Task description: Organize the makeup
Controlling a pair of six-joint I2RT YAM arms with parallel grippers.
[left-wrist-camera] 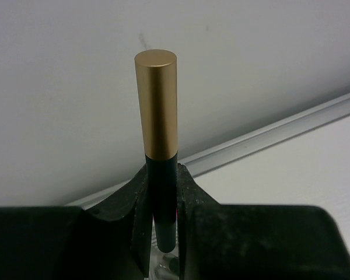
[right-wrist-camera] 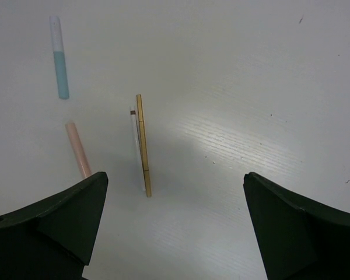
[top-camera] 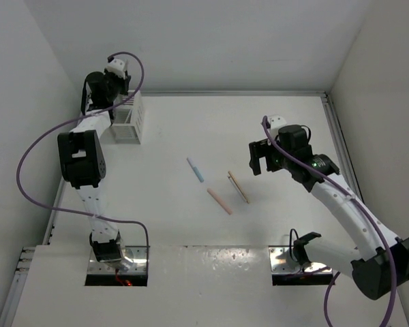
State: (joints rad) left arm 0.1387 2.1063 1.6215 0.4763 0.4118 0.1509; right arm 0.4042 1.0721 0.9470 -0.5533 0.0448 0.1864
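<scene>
Bottom visible inside left gripper (left-wrist-camera: 163, 178), black round stick with gold cap (left-wrist-camera: 157, 105) squeezed there, thin pink stick (right-wrist-camera: 78, 149) cut off behind right gripper (right-wrist-camera: 175, 186), jaws wide, empty.

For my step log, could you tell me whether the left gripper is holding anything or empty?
Holding: the left gripper is shut on the black-and-gold stick, its dark body pinched between the fingers.

Black-gold stick (left-wrist-camera: 156, 111) upright in left hand (left-wrist-camera: 163, 173); blue stick (top-camera: 195, 169), pink stick (top-camera: 219, 201), tan stick (top-camera: 238, 187) flat.
</scene>
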